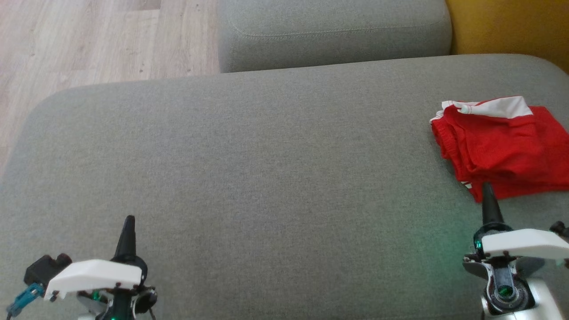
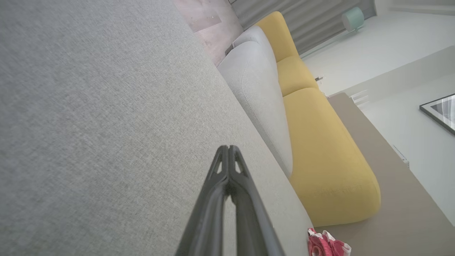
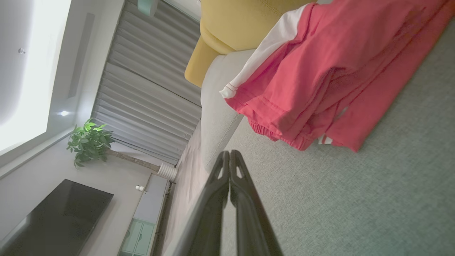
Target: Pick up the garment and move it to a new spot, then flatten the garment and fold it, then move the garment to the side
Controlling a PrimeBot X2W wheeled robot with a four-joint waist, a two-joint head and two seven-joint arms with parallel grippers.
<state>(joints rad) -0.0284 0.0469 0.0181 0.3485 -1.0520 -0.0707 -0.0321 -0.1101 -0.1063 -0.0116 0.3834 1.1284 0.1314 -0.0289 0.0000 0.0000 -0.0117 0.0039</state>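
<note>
The large grey cushion (image 1: pixel 266 178) takes most of the head view, and nearly all of its top is bare. The garment (image 1: pixel 502 146), red with a white band, is seen at the right edge of the cushion, towards the far corner. It lies in several flat layers, so it is judged to be already folded and put to the side. If so, little or nothing of the task is left.

The left gripper (image 1: pixel 129 226) is held over the near left part of the cushion, with its jaws closed together and nothing between them. The right gripper (image 1: pixel 487 190) is closed and empty too, just short of the near corner of the garment and not touching it.

Wide open room is left in the middle. Care is needed at the right edge, where the garment is cut off by the picture.
</note>
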